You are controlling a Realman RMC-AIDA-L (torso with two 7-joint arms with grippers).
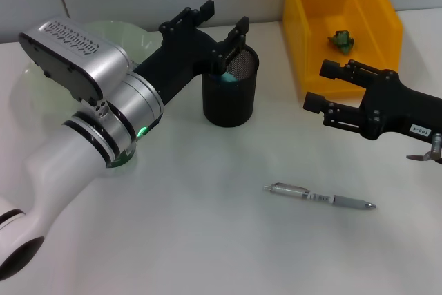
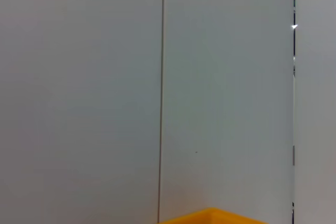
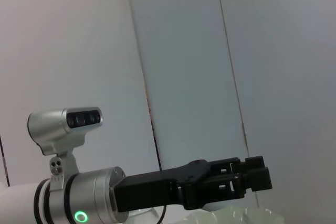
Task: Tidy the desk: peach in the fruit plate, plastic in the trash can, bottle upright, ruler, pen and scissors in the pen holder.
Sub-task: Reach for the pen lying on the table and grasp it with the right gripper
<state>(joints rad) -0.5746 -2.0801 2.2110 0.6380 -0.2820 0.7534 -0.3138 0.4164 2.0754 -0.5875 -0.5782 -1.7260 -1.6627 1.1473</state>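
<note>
My left gripper (image 1: pixel 221 32) hangs over the black pen holder (image 1: pixel 230 94) with its fingers half open, holding nothing. My right gripper (image 1: pixel 319 86) waits on the right near the yellow trash can (image 1: pixel 373 39), fingers apart and empty too. The pen (image 1: pixel 321 197) lies flat on the desk (image 1: pixel 207 240), nearer me.

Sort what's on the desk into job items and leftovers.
Job items: pen loose on the desk; pen holder under the open left end effector; trash can holding green scrap; fruit plate, mostly hidden.
Leftovers: none visible; right end effector hovers open, empty.
</note>
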